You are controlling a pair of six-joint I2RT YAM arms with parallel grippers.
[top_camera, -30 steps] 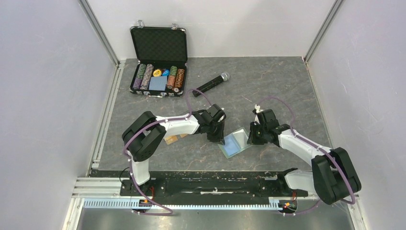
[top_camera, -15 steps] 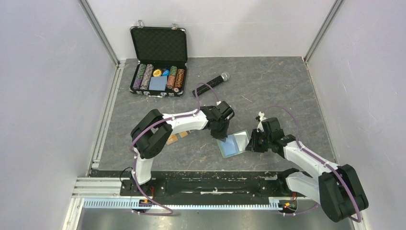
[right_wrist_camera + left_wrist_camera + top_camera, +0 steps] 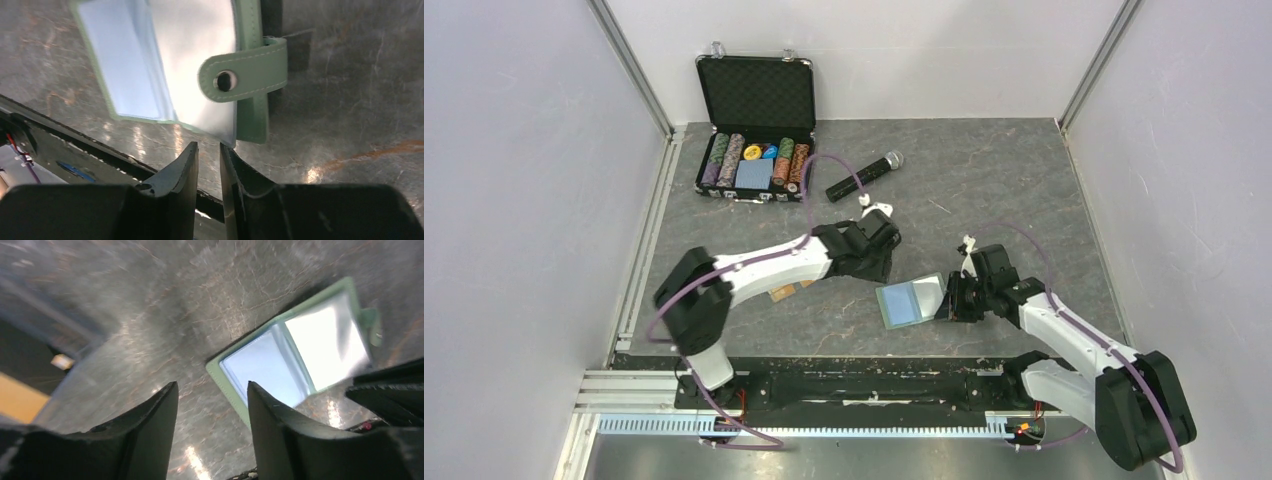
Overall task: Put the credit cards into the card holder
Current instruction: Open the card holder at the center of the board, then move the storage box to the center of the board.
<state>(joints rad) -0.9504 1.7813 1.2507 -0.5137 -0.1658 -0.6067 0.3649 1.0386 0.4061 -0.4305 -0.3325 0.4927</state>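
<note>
The sage-green card holder (image 3: 910, 300) lies open on the table, its light blue inside facing up. In the right wrist view the card holder (image 3: 165, 55) shows its snap tab (image 3: 245, 70). My left gripper (image 3: 882, 265) hovers just up and left of it, open and empty; in its own view the gripper (image 3: 212, 390) frames bare table beside the card holder (image 3: 295, 360). My right gripper (image 3: 944, 303) sits at the holder's right edge. Seen from the wrist, the right gripper (image 3: 208, 150) stands narrowly open, and a clear sleeve corner meets one fingertip. Orange credit cards (image 3: 789, 291) peek out under the left arm.
An open black case of poker chips (image 3: 754, 165) stands at the back left. A black microphone (image 3: 864, 176) lies beside it. A metal rail (image 3: 649, 250) runs along the left side, and a black mounting bar (image 3: 874, 385) spans the near edge.
My left gripper opened and drew back up and left off the card holder. The holder turned slightly and now lies flatter. My right gripper widened a little at its right edge.
</note>
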